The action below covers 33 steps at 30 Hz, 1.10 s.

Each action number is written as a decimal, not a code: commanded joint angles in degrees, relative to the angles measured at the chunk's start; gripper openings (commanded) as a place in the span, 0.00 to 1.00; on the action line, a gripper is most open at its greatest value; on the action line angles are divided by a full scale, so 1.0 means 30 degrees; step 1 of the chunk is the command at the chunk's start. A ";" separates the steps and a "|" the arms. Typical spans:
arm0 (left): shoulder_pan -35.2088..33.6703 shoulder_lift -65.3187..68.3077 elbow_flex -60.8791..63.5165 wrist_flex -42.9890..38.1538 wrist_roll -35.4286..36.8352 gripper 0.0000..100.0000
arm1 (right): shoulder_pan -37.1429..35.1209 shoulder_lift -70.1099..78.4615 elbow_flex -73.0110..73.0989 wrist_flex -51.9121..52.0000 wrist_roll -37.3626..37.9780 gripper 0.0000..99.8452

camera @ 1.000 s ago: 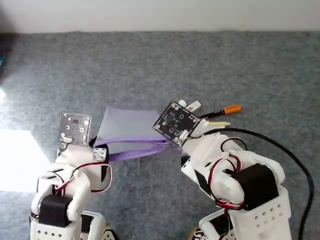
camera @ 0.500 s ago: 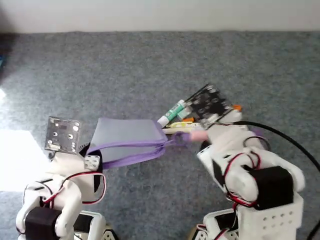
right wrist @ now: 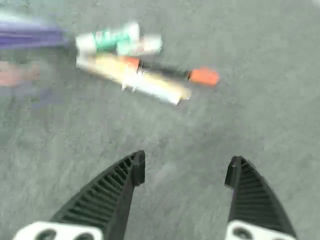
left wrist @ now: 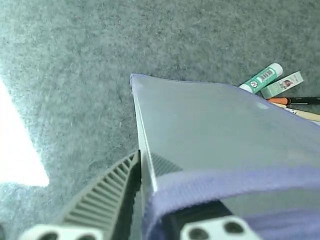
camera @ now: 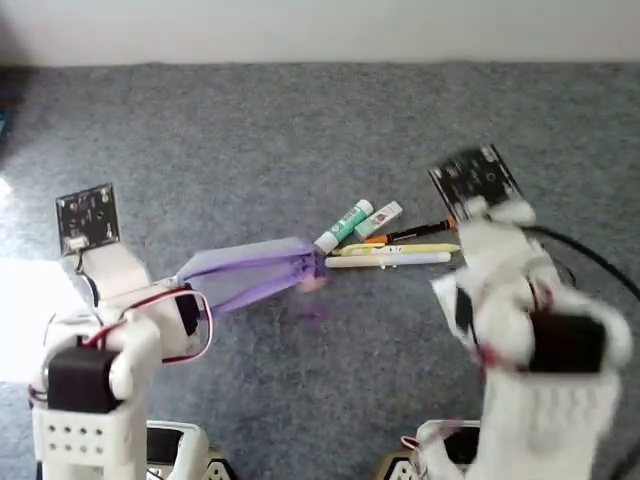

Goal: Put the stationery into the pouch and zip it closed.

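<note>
One pouch (left wrist: 225, 130) edge in left gripper (left wrist: 144, 172); right gripper (right wrist: 185, 167) spread over carpet (right wrist: 280, 105).

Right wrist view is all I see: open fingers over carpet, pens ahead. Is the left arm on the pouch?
Observer: Yes. In the left wrist view the left gripper is shut on one edge of the pouch.
Operator: Where does the pouch point?
Observer: In the high view it stretches away from that gripper, its far end close beside the tip of the white pen.
Operator: How many items outside it?
Observer: Five in the high view: the white pen, a green glue stick, a small pale stick, a black-and-orange pen and a yellow pen.
</note>
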 commanded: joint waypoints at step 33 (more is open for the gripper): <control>-0.3136 0.1319 -0.1538 0.0791 0.0440 0.01 | -0.3443 2.7560 -1.4886 -0.1626 1.0374 0.26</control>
